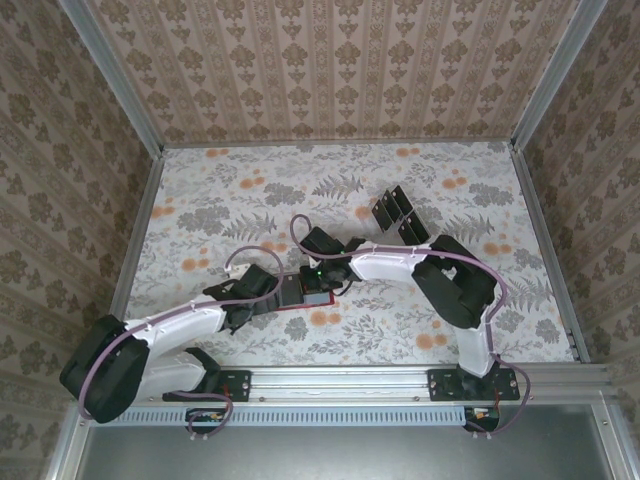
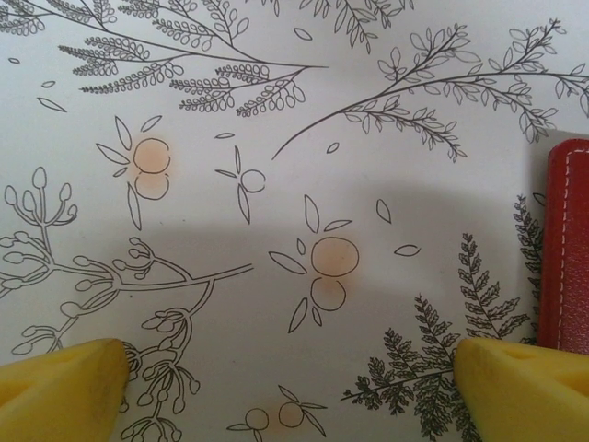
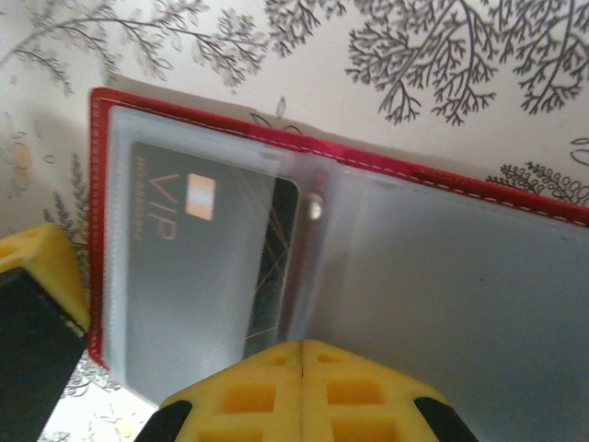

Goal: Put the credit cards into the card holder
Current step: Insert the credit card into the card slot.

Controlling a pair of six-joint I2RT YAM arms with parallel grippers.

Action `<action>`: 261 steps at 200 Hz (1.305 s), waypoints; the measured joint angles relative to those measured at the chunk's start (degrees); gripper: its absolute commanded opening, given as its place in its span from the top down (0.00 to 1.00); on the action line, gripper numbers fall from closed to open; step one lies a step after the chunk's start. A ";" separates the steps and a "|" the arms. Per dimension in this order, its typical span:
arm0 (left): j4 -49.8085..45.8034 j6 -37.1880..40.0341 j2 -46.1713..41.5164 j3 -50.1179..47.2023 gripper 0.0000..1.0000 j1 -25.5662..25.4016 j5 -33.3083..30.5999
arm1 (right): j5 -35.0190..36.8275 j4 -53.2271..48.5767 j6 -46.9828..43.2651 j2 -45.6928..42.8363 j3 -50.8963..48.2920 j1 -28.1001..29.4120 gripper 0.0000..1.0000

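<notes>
We see the wallet (image 3: 97,230) lying open on the worktop (image 2: 276,120) between the arms, with a card (image 3: 212,249) marked VIP tucked in its left clear pocket. Our right fingers (image 3: 248,396) are pressed together over its middle; our left fingers (image 2: 64,382) stand wide apart over bare worktop just beside it

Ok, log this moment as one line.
left jaws: open, over table beside red wallet | right jaws: shut, at open wallet's clear pockets | VIP card: inside a pocket
</notes>
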 measured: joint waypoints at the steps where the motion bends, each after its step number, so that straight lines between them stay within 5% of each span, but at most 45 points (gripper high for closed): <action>1: 0.02 0.00 0.02 -0.02 0.00 -0.02 -0.02 | 0.00 0.00 0.00 0.02 0.00 0.00 0.94; 197: 1.29 -0.31 1.62 -0.15 0.00 -0.46 -1.01 | -1.33 -0.79 0.79 3.41 4.83 1.11 0.95; 261: -2.75 -0.44 -7.41 -0.09 0.00 0.44 -1.07 | -1.33 1.01 1.01 1.66 1.79 0.83 0.85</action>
